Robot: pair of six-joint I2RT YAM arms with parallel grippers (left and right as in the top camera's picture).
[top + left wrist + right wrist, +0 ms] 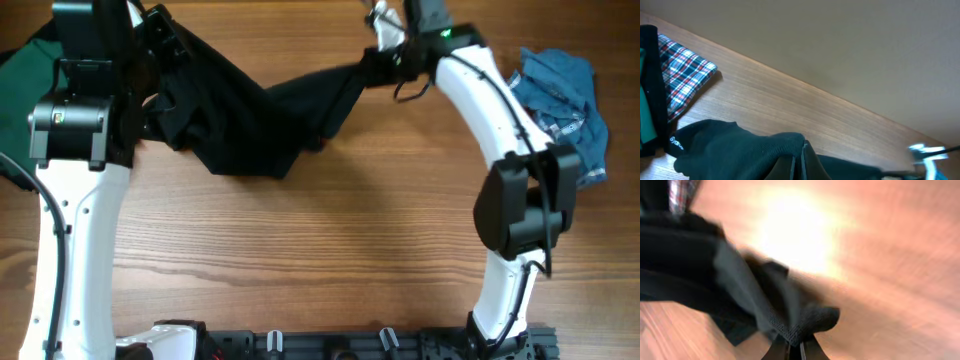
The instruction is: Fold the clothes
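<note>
The black shirt hangs stretched between my two grippers across the far side of the table, sagging in the middle. My left gripper is shut on its left end; in the left wrist view the fingers pinch a fold of the black shirt, and a small white logo shows at the cloth's left. My right gripper is shut on the right end, with a bunched edge of the black shirt squeezed between the jaws of the right gripper. A crumpled blue garment lies at the far right, apart from both grippers.
A green cloth lies at the far left corner. A plaid cloth rests on the table behind the black shirt. The right arm arches along the right side, and a dark rail runs along the table's front edge.
</note>
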